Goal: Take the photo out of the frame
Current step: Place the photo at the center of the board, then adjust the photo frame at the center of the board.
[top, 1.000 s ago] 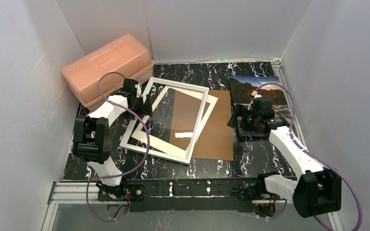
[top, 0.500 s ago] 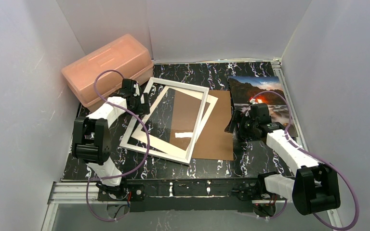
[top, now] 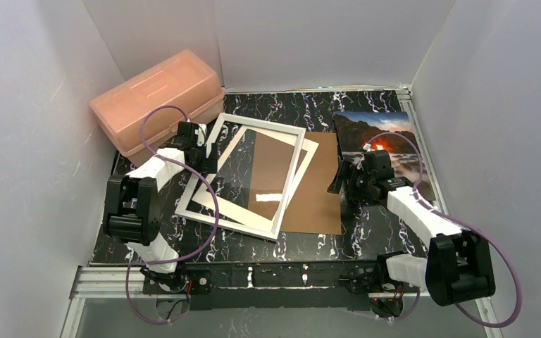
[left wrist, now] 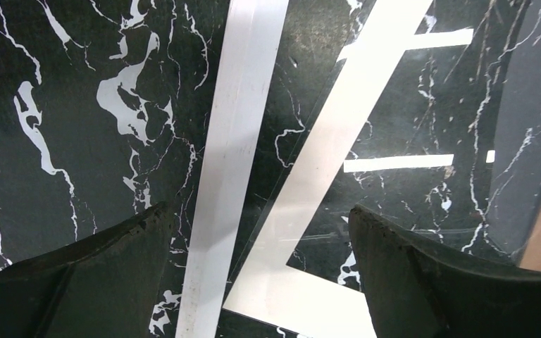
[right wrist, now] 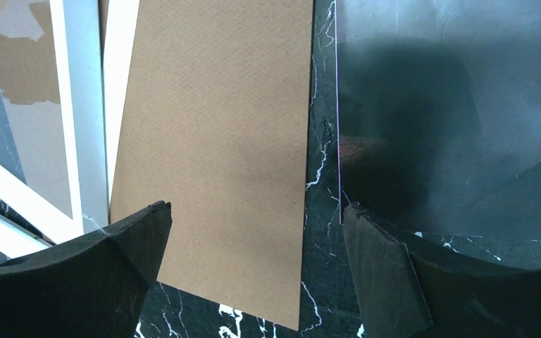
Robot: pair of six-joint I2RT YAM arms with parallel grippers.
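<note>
The photo (top: 368,127) lies flat at the back right of the table, out of the frame, its orange glow showing beside my right wrist. In the right wrist view the photo (right wrist: 458,98) looks dark and glossy. The frame (top: 290,183), a thin white border with glass, lies tilted mid-table over its white mat (top: 311,151). My left gripper (top: 209,155) hovers open above the frame's left side, where the border (left wrist: 234,155) and the mat (left wrist: 327,176) pass between the fingers. My right gripper (top: 343,184) is open and empty over the gap between board and photo.
A brown backing board (top: 318,193) lies flat beside the frame; it fills the middle of the right wrist view (right wrist: 215,141). A pink plastic box (top: 158,95) stands at the back left, close behind the left arm. White walls enclose the black marble table (top: 366,225).
My right gripper has come down lower. My left gripper has shifted slightly toward the front left.
</note>
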